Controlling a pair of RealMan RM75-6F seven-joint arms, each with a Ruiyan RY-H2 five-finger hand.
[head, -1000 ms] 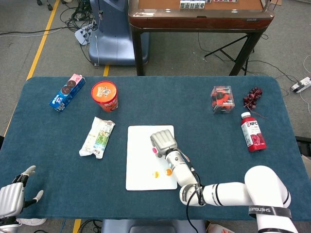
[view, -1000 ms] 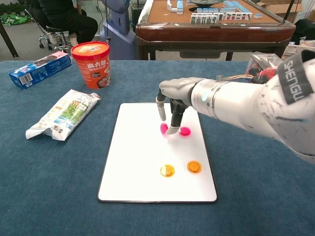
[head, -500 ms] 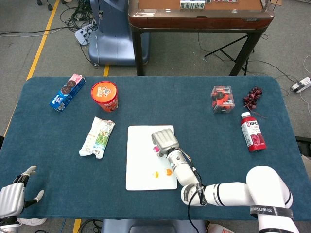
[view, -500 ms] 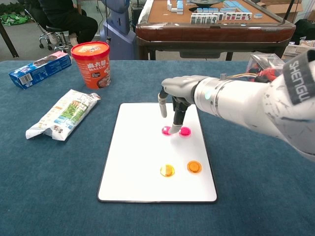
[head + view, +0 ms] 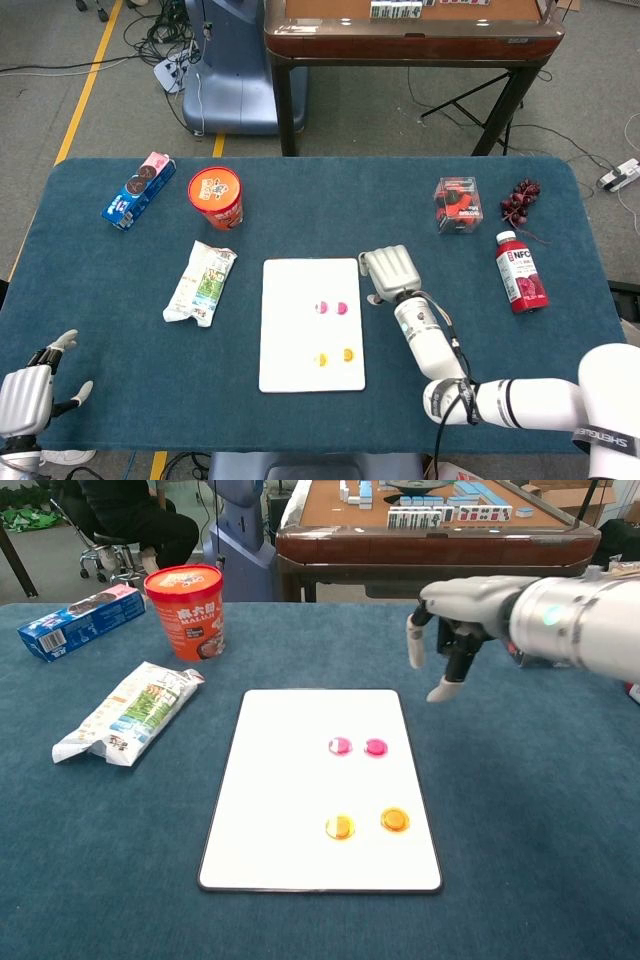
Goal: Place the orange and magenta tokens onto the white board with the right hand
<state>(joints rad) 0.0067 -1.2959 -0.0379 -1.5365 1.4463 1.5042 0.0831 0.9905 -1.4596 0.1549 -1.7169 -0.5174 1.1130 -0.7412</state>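
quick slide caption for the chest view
Right hand hovers empty beside the white board, where two magenta tokens and two orange tokens lie.

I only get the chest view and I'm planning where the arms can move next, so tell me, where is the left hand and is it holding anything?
Observer: The left hand is at the near left corner of the table, fingers apart, holding nothing.
Operator: What's off to the right of the right hand?
Observer: A red juice bottle sits near the right edge, apart from the right hand.
Operator: Anything behind that?
Observer: Dark grapes and a clear box, farther back.
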